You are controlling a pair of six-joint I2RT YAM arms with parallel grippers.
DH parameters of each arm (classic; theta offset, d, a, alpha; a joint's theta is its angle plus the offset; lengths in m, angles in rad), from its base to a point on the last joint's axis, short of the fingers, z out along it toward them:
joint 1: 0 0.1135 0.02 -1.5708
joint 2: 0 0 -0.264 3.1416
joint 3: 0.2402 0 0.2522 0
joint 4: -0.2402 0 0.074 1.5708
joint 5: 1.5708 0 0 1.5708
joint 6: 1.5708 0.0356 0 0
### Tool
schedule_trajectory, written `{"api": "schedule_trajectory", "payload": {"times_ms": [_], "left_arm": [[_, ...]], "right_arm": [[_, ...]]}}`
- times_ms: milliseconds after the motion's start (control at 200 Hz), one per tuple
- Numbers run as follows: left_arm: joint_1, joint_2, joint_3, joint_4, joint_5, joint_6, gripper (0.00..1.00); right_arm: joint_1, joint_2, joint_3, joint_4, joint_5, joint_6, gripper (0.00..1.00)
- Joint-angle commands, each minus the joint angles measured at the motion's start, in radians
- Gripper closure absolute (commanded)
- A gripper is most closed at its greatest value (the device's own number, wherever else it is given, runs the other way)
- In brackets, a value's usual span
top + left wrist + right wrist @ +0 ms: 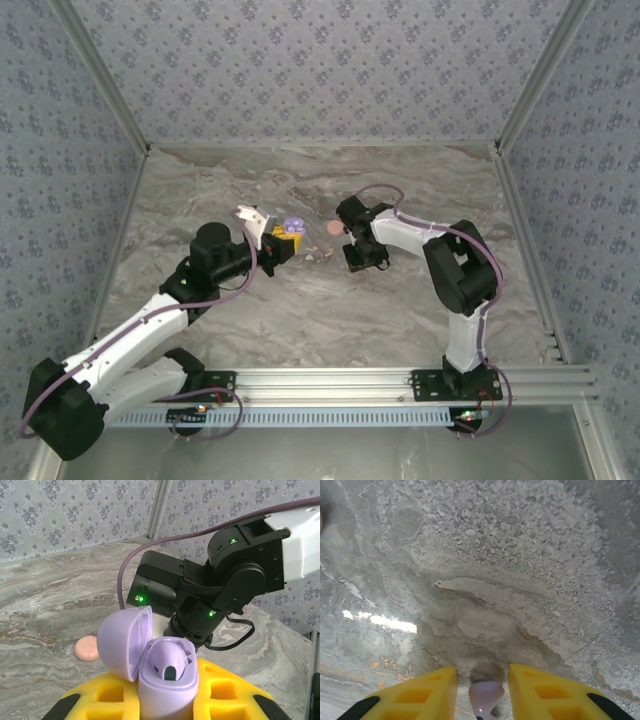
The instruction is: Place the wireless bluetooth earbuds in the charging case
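My left gripper (166, 692) is shut on the lilac charging case (167, 687), its yellow fingers (222, 687) pressed to both sides. The case stands upright with its lid (122, 642) swung open to the left. One lilac earbud (171, 661) sits in it. In the top view this gripper (283, 240) holds the case (292, 226) above the table's middle. My right gripper (482, 670) points down at the marbled table, open, and a second earbud (486, 697) lies between its yellow fingers (427, 692) with a gap on each side. From above, the right gripper (362, 260) is just right of the case.
A pink disc (86, 647) lies on the table behind the case; in the top view the disc (332, 229) sits between the two grippers. The right arm's black wrist (200, 595) hangs close behind the case. Patterned walls (320, 60) enclose the marbled table (300, 310).
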Motion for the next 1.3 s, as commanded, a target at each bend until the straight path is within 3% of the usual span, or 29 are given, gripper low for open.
{"api": "schedule_trajectory", "payload": {"times_ms": [0,400,800,1294], "left_arm": [[0.001,-0.007,0.019,0.026,0.007,0.0,0.99],[0.0,-0.007,0.017,0.026,0.005,-0.002,0.99],[0.0,-0.013,0.015,0.024,0.004,-0.002,0.99],[-0.001,0.002,0.014,0.031,0.0,-0.002,0.99]], "right_arm": [[0.008,0.022,0.025,-0.048,0.027,-0.01,0.65],[0.012,0.035,0.027,-0.065,0.028,-0.015,0.66],[-0.006,0.033,0.018,-0.073,0.042,0.019,0.74],[-0.077,-0.07,-0.072,0.062,-0.032,0.091,0.75]]}}
